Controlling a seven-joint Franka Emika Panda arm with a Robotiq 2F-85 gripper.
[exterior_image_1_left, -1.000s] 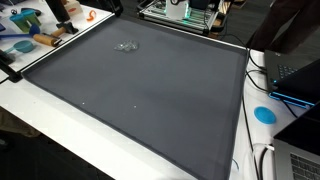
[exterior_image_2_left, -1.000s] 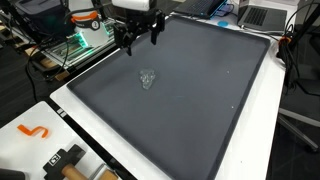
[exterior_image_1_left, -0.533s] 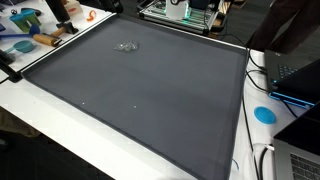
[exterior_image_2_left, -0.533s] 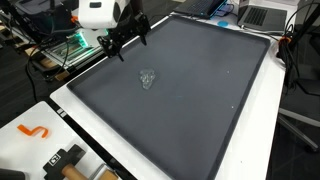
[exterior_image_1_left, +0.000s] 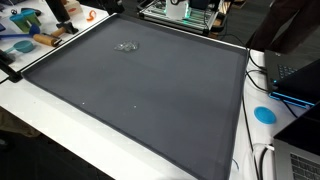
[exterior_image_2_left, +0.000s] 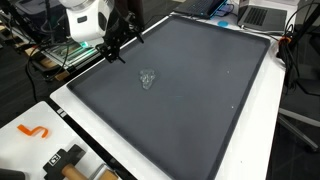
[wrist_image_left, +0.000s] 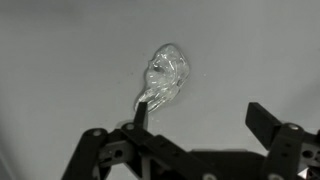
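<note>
A small crumpled piece of clear plastic (exterior_image_2_left: 148, 78) lies on the dark grey mat (exterior_image_2_left: 200, 110), toward its far side in an exterior view (exterior_image_1_left: 127, 46). My gripper (exterior_image_2_left: 122, 45) hangs tilted above the mat's edge, a short way from the plastic, open with nothing between its fingers. In the wrist view the plastic (wrist_image_left: 165, 75) sits just beyond the left fingertip (wrist_image_left: 138, 112), and the gripper (wrist_image_left: 200, 118) is apart from it, jaws spread wide. The gripper shows partly at the top edge of the exterior view that looks across the mat's long side.
The mat covers a white table (exterior_image_1_left: 40, 110). An orange hook (exterior_image_2_left: 35, 130) and hand tools (exterior_image_2_left: 65, 160) lie on a separate white table alongside. A laptop (exterior_image_1_left: 292, 75), a blue disc (exterior_image_1_left: 264, 113) and cables sit to one side. A green-lit rack (exterior_image_2_left: 75, 48) stands behind the gripper.
The gripper has swung sideways toward the mat's edge and tilted, staying open. The plastic has not moved.
</note>
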